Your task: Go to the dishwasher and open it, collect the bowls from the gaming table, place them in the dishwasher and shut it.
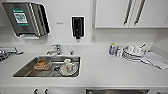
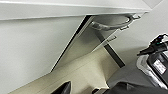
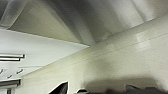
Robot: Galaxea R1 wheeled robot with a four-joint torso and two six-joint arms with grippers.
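Note:
The dishwasher point(image 1: 117, 91) shows as a strip of stainless steel under the counter's front edge, right of the sink. In the left wrist view its steel front panel point(image 2: 82, 45) stands beside a white cabinet door, with a curved bar handle point(image 2: 110, 25) near the panel's upper edge. A dark tip of my left gripper point(image 2: 65, 88) pokes in low over the beige floor, short of the panel. A dark tip of my right gripper point(image 3: 60, 90) shows the same way above the floor by the cabinet base.
A steel sink point(image 1: 25, 68) holds a food container point(image 1: 42, 64), a cup and a plate. Stacked plates with cups point(image 1: 133, 53) and bottles point(image 1: 112, 49) sit on the white counter point(image 1: 105, 70) at right. A towel dispenser point(image 1: 25, 18) and wall cabinets hang above.

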